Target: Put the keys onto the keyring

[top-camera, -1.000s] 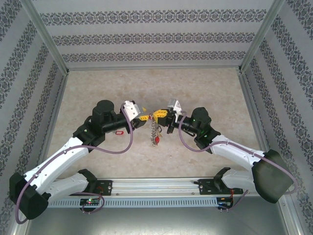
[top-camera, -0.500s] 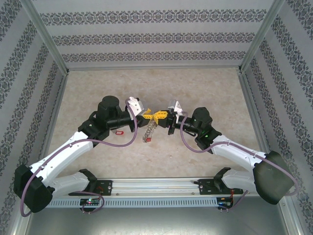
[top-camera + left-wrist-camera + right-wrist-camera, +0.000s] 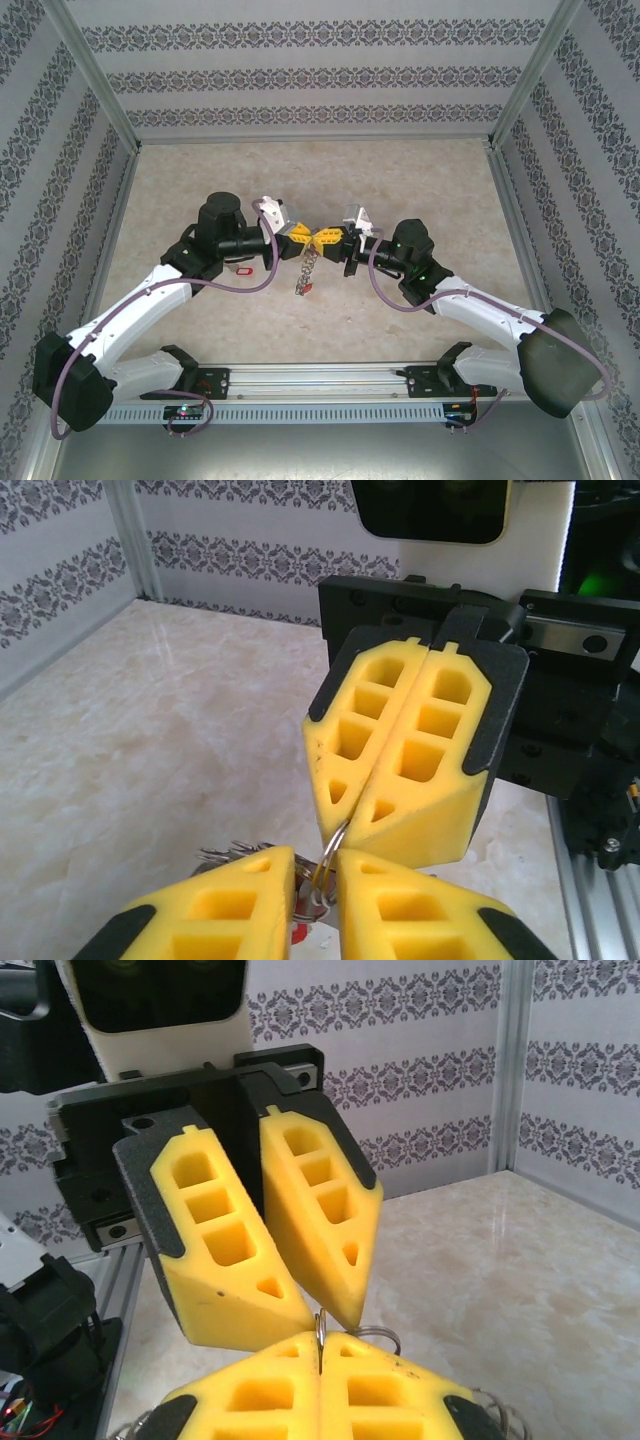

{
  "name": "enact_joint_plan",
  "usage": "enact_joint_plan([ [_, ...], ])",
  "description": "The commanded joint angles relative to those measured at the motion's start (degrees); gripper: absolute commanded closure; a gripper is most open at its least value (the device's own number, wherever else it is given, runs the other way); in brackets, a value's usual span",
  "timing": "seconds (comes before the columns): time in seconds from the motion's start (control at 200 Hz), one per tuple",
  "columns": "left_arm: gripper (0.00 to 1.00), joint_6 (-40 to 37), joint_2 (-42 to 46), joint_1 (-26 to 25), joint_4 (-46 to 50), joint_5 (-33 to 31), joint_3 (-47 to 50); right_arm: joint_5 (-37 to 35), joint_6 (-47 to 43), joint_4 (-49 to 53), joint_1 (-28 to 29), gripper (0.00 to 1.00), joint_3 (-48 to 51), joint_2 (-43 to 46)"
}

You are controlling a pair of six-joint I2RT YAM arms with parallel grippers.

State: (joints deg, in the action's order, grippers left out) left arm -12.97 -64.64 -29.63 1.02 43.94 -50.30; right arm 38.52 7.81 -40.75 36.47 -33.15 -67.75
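The keyring (image 3: 310, 264) hangs as a grey chain of small loops above the table, with a red tag (image 3: 305, 290) at its bottom. My right gripper (image 3: 327, 238) is shut on one thin ring of it, and the wire stands pinched between the yellow pads (image 3: 320, 1346). My left gripper (image 3: 309, 238) meets it tip to tip. Its fingers stand a narrow gap apart on either side of the same ring (image 3: 322, 872), and the gap is wider than the wire. Silver keys (image 3: 232, 858) bunch just below, partly hidden by my left finger.
A loose red-tagged key (image 3: 240, 270) lies on the marble tabletop under the left forearm. Patterned walls close in the back and both sides, and a metal rail (image 3: 320, 378) runs along the near edge. Open tabletop (image 3: 320, 175) lies behind the grippers.
My left gripper has moved right to the right gripper's tips and its jaws have narrowed around the ring. The hanging bunch swung slightly left. The right arm has barely moved.
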Motion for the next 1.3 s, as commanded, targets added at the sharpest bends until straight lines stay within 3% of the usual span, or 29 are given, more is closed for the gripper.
enact_joint_plan([
  [0.0, 0.78, 2.2, -0.5, 1.5, -3.2, 7.3, 1.3, 3.2, 0.9, -5.1, -0.6, 1.0, -2.2, 1.2],
  [0.275, 0.77, 2.0, 0.1, 4.0, -4.6, 15.7, 2.8, 6.8, 2.3, -6.1, -1.3, 1.0, -3.6, 0.7],
  [0.44, 0.82, 2.1, 0.0, 4.1, -6.2, 16.2, 2.3, 9.7, 2.9, -5.8, -1.1, 1.0, -5.4, -1.1],
  [0.555, 0.76, 2.5, -0.1, 4.1, -6.2, 15.7, 1.1, 10.2, 2.8, -5.7, -0.7, 1.0, -6.0, -1.8],
  [1.294, 0.73, 1.5, 4.4, 8.0, -0.1, 16.3, 1.0, 10.3, 1.2, -4.1, -0.8, 1.0, -5.8, -2.1],
])
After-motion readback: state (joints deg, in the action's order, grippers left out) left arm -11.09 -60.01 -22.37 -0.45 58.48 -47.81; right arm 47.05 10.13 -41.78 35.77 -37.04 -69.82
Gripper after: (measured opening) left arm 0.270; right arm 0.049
